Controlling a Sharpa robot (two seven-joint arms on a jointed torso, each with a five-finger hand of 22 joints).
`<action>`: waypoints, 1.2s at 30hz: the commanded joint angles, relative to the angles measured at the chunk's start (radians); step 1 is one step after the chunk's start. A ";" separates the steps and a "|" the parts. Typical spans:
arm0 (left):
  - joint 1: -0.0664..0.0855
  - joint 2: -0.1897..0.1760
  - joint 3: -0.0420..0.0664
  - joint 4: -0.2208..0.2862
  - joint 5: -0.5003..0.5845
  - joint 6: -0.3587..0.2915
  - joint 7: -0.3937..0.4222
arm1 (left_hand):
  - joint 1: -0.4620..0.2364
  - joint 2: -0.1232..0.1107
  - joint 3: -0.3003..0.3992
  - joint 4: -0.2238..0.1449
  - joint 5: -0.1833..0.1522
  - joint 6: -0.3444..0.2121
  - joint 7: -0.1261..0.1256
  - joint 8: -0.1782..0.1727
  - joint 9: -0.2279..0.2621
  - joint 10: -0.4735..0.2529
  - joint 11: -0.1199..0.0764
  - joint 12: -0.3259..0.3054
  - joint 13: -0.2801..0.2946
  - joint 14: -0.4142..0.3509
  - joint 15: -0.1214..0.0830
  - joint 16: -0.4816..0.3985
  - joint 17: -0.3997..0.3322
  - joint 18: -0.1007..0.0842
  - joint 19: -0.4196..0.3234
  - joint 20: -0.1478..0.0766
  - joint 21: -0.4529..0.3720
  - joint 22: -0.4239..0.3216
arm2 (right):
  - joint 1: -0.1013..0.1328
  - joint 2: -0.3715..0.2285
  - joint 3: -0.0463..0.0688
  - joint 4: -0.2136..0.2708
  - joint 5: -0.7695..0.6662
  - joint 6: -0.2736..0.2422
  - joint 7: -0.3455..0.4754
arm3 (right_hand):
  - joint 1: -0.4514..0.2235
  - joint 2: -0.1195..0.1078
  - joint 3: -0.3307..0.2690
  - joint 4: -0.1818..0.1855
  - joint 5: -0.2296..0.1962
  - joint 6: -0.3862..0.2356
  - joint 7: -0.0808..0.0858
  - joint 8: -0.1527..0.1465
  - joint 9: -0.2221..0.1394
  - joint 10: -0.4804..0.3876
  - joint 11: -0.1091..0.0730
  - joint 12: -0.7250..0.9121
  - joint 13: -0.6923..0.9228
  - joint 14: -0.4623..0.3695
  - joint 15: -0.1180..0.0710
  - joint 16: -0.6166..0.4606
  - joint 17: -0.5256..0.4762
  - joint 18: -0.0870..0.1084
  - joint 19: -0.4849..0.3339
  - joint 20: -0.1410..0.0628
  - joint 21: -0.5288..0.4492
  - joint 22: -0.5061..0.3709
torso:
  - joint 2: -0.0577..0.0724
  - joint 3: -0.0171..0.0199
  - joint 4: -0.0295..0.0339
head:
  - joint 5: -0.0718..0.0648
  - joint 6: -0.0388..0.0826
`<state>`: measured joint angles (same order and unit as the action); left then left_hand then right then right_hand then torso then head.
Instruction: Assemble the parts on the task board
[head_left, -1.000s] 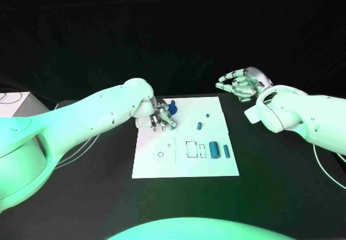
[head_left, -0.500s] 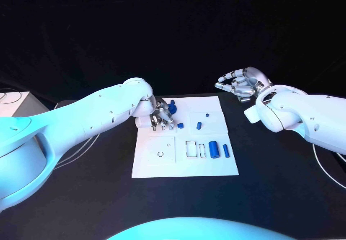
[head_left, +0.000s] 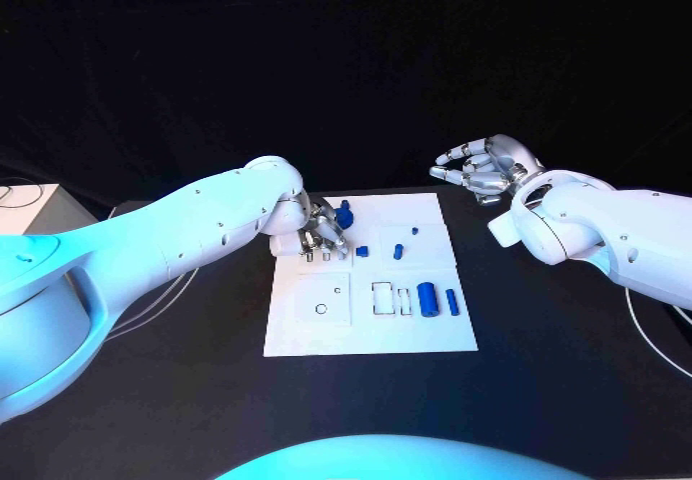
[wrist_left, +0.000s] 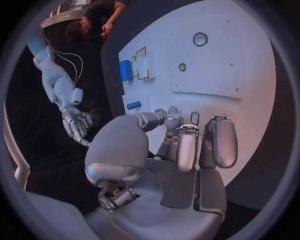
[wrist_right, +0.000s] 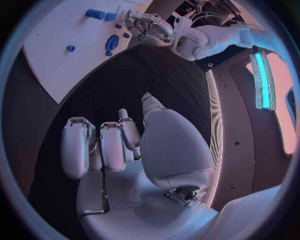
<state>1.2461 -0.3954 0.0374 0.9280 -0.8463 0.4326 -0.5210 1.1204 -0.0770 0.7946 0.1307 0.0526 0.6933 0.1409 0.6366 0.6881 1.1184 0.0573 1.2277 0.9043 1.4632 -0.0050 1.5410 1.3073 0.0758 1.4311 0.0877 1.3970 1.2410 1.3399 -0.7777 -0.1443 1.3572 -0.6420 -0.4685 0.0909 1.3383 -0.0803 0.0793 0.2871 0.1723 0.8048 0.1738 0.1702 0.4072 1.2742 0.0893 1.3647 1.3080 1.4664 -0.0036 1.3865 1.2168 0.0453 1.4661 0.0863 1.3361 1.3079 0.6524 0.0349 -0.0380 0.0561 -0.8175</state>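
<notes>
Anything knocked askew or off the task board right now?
Nothing stands out. The task board lies flat on the table, and the blue parts all lie on it. The left robot hand reaches down over its far-left corner.

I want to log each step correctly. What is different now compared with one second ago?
A small blue piece now lies on the task board just beside the left hand; a second ago it was not visible there, so the hand probably let it go or uncovered it. The left hand has stayed fingers-down above the board, the right hand has stayed raised and empty, and the other parts have not moved.
</notes>
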 joint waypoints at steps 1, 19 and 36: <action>0.000 -0.002 0.001 0.004 0.008 0.007 0.013 | -0.014 0.001 0.002 0.003 0.000 -0.002 0.002 0.005 0.001 0.002 0.004 -0.005 -0.001 0.093 -0.003 0.001 0.236 -0.008 -0.004 0.001 0.000 0.001 | 0.000 0.001 0.001 -0.001 -0.005 0.010 -0.001 | -0.008 0.000 -0.005 0.000 -0.004 -0.001 0.001 0.004 0.001 0.009 -0.001 0.003 0.012 0.026 0.002 0.003 0.002 0.009 0.056 0.007 0.004 0.013 | 0.000 0.0001 0.0001 | 0.001 0.001; -0.011 -0.085 0.007 0.120 0.044 -0.140 0.057 | -0.065 -0.046 -0.083 0.026 -0.002 -0.042 0.022 -0.051 -0.034 -0.026 0.021 -0.022 -0.042 0.090 0.011 -0.004 0.231 -0.005 -0.010 0.010 -0.007 -0.010 | 0.000 0.022 0.001 0.004 -0.359 0.145 -0.087 | 0.152 -0.053 0.186 -0.085 0.058 0.069 -0.020 0.055 -0.010 0.080 -0.023 0.042 0.051 0.030 -0.014 -0.003 0.011 0.002 0.069 -0.006 0.029 0.044 | -0.002 -0.0021 0.0023 | -0.003 0.018; -0.106 -0.271 0.086 0.368 0.069 -0.327 0.188 | 0.045 -0.068 -0.107 -0.020 -0.001 -0.054 0.032 -0.087 -0.086 -0.196 0.030 -0.157 -0.253 0.013 0.020 -0.136 0.109 0.038 -0.118 0.019 -0.152 -0.237 | 0.000 0.130 -0.011 0.011 -0.797 0.275 -0.293 | 0.093 -0.115 0.237 -0.076 0.010 0.107 -0.041 0.073 -0.019 0.109 -0.039 0.058 0.071 0.036 -0.026 0.003 0.027 -0.001 0.073 -0.016 0.043 0.061 | 0.000 -0.0008 0.0039 | -0.007 0.035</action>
<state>1.1444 -0.6619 0.1216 1.2833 -0.7905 0.1672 -0.3993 1.1548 -0.1447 0.6885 0.1156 0.0526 0.6450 0.1714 0.5550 0.6024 0.9287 0.0857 1.0736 0.6535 1.4667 0.0058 1.4089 1.3074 0.1072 1.3169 0.1074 1.2492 1.0096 1.3395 -0.6519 -0.1552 1.3706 -1.3158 -0.2444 -0.1337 1.4301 -0.1888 0.3111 0.2125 0.1876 0.9043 0.1321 0.2398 0.3891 1.3778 0.0501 1.4168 1.3075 1.4658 -0.0244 1.3865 1.2433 0.0454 1.4662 0.0786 1.3736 1.3074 0.6520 0.0330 -0.0359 0.0491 -0.7851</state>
